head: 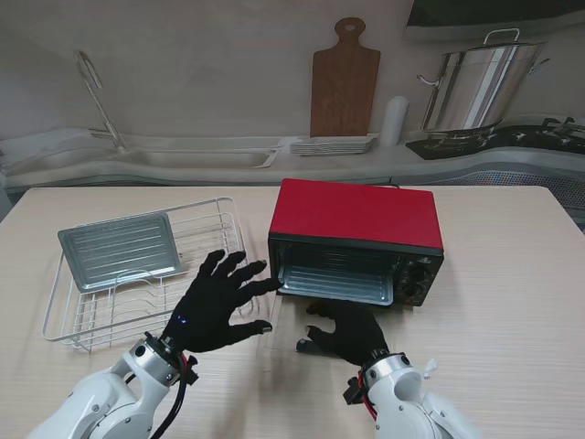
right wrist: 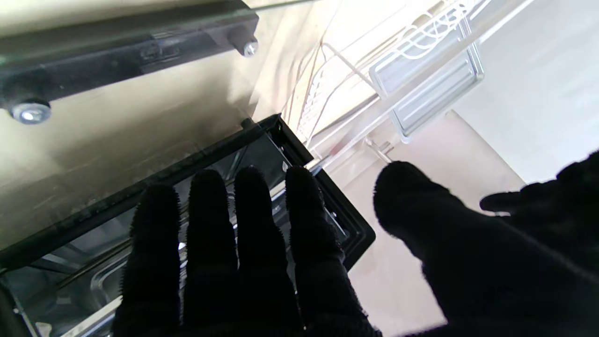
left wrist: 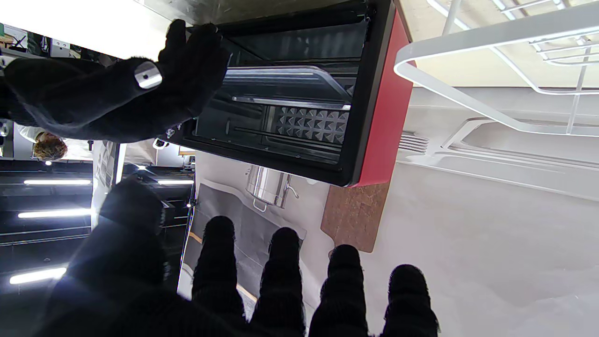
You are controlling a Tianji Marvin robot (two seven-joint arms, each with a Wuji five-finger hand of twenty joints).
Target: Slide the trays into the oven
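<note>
The red oven (head: 356,212) stands mid-table with its glass door folded down toward me. One metal tray (head: 336,283) lies inside the opening, also seen as the tray (left wrist: 285,75) on a rail in the left wrist view. A second ribbed tray (head: 119,249) rests in the white wire rack (head: 69,315) to the left; the right wrist view shows this tray (right wrist: 430,89) too. My left hand (head: 215,302) is open with spread fingers, between the rack and the oven's left front corner. My right hand (head: 345,331) hovers over the lowered door, fingers straight, holding nothing.
The door's dark handle bar (right wrist: 126,56) lies close to my right fingers (right wrist: 243,243). Behind the table run a sink counter, a wooden board (head: 344,82), a white cylinder (head: 395,121) and a steel pot (head: 480,87) on a hob.
</note>
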